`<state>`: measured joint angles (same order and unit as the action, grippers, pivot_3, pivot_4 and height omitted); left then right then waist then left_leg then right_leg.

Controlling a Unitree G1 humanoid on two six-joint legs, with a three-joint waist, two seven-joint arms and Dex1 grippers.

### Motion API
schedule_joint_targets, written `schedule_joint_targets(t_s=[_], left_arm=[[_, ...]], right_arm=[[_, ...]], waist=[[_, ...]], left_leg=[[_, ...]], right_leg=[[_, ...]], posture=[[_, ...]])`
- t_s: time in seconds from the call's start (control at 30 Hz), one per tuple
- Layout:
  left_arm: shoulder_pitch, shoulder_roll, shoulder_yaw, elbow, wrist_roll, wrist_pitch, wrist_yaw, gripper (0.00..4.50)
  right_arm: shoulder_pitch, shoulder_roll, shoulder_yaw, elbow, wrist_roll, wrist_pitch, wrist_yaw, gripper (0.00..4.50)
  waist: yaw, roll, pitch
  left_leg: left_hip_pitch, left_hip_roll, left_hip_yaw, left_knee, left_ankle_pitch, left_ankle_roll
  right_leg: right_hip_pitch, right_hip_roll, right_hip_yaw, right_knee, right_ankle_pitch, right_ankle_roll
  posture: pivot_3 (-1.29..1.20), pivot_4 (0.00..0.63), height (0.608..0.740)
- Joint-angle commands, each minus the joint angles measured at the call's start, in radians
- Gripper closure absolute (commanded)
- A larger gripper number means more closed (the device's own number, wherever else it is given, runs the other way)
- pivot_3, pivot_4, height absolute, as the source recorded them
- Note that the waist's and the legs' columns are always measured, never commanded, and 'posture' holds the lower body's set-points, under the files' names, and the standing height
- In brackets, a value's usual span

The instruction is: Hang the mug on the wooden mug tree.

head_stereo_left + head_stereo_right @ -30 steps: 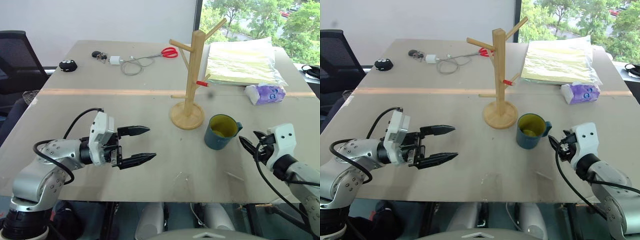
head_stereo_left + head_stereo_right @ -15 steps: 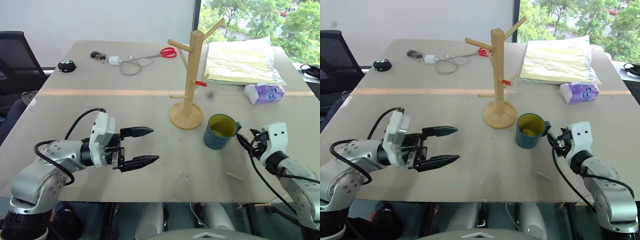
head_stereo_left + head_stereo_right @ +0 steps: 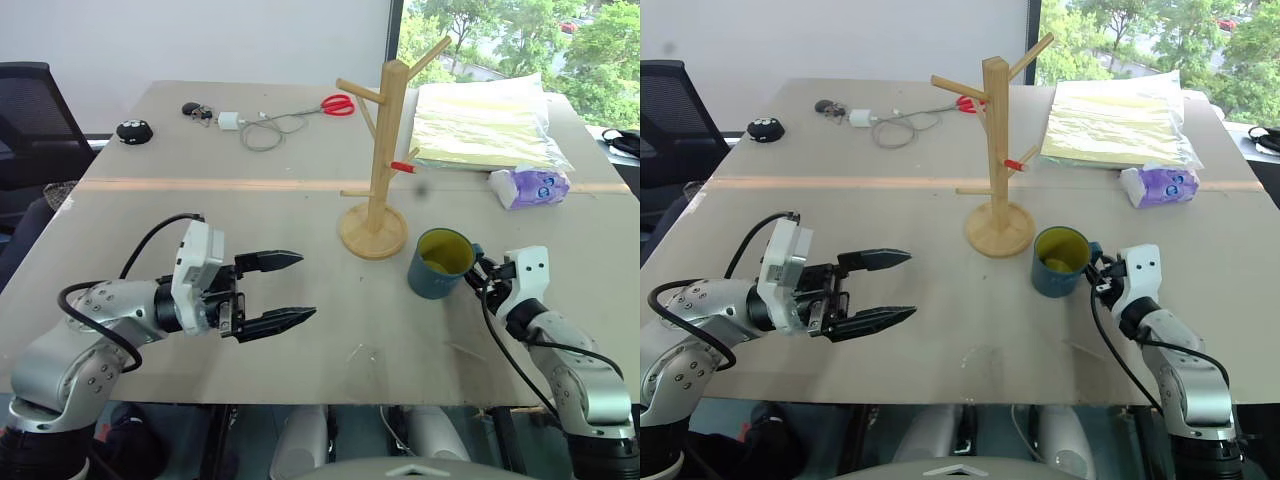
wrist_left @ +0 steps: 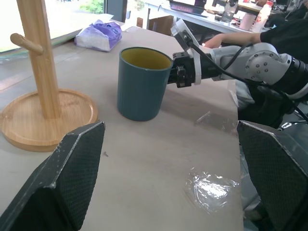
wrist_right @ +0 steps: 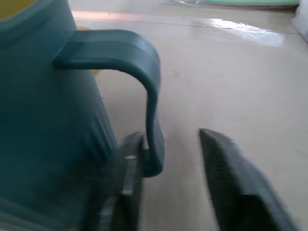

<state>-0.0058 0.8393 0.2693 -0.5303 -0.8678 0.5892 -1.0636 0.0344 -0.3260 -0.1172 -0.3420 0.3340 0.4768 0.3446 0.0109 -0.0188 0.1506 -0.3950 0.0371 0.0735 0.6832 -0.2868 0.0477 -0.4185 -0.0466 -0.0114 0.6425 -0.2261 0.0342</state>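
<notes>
Mug (image 3: 441, 263) stands upright on the table (image 3: 300, 215), just beside the round base of the mug tree (image 3: 381, 165), with its handle (image 5: 130, 72) turned away from the tree toward the right gripper (image 5: 168, 163). That gripper sits at the handle: in the right wrist view one black finger (image 5: 127, 183) is tucked between the handle and the mug's wall, the other finger (image 5: 236, 183) lies outside the handle with a gap left, so the jaws straddle the handle without clamping it. Left gripper (image 3: 272, 292) hovers well apart from the mug tree, on the side opposite the mug, its two fingers spread wide and empty. Beyond the mug tree lie red scissors (image 3: 339, 104), a coiled cable (image 3: 262, 131) and a stack of plastic-wrapped sheets (image 3: 485, 125); a purple packet (image 3: 530, 187) lies near that stack.
</notes>
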Motion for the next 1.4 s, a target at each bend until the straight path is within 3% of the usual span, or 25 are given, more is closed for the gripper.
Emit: schedule_joint_targets(t_s=[0.03,0.2,0.4,0.5,0.67,0.87,1.07,1.4], left_arm=[[-0.008,0.011,0.034,-0.048,-0.032,0.006,0.019,0.00],[-0.005,-0.012,0.015,-0.066,-0.033,0.001,0.048,0.00],[0.011,-0.066,0.035,-0.068,-0.026,-0.044,0.091,0.00],[0.019,-0.107,0.064,-0.040,-0.035,-0.081,0.099,0.00],[0.070,-0.066,0.155,-0.009,-0.127,-0.041,0.026,0.00],[0.111,-0.043,0.223,0.024,-0.157,-0.036,-0.021,0.00],[0.094,-0.063,0.201,0.001,-0.162,-0.029,0.031,0.00],[0.114,-0.083,0.188,-0.043,-0.161,-0.029,0.093,0.00]], right_arm=[[-0.022,0.009,0.000,-0.001,-0.003,-0.057,0.014,4.43],[-0.031,-0.025,-0.012,-0.048,0.016,-0.037,0.051,4.43],[-0.048,-0.153,-0.067,-0.181,0.105,0.050,0.139,4.43],[-0.078,-0.248,-0.075,-0.269,0.145,0.138,0.167,4.43],[-0.212,-0.314,-0.060,-0.400,0.251,0.352,0.108,4.43],[-0.452,-0.282,-0.065,-0.436,0.410,0.610,-0.008,4.43],[-0.642,-0.303,-0.029,-0.397,0.463,0.793,-0.059,4.43],[-0.793,-0.224,0.015,-0.305,0.446,0.885,-0.119,4.43]], waist=[[0.000,0.000,0.000],[0.001,0.000,0.000],[0.001,0.001,0.001],[0.000,0.001,0.001],[-0.003,0.001,0.001],[-0.005,0.001,0.001],[0.001,0.001,0.001],[-0.011,0.000,0.001]], left_leg=[[0.000,0.000,0.000,0.000,0.000,0.000],[0.000,0.000,0.000,0.000,0.000,-0.001],[0.000,0.000,0.000,0.000,0.000,-0.001],[0.000,0.000,0.000,0.000,0.000,0.000],[0.001,0.001,-0.001,0.000,-0.001,0.002],[0.000,0.000,0.000,0.000,-0.001,0.002],[-0.003,0.000,0.000,0.000,0.000,0.000],[-0.003,0.000,0.000,0.000,0.000,0.000]], right_leg=[[0.000,0.000,0.000,0.000,0.000,0.000],[0.000,0.000,0.000,0.000,0.000,0.000],[0.000,0.000,0.000,0.000,0.000,0.000],[0.000,0.000,0.000,0.000,0.000,0.000],[0.000,0.001,-0.001,0.000,0.000,0.000],[0.000,0.000,0.000,0.000,0.000,0.000],[-0.002,-0.001,0.000,-0.001,0.000,0.000],[-0.003,-0.001,0.000,0.000,0.000,0.000]], posture=[[0.00,0.150,0.740],[0.00,0.150,0.740],[0.00,0.150,0.740],[0.00,0.150,0.740],[0.00,0.150,0.740],[0.00,0.150,0.740],[0.00,0.150,0.740],[0.00,0.150,0.740]])
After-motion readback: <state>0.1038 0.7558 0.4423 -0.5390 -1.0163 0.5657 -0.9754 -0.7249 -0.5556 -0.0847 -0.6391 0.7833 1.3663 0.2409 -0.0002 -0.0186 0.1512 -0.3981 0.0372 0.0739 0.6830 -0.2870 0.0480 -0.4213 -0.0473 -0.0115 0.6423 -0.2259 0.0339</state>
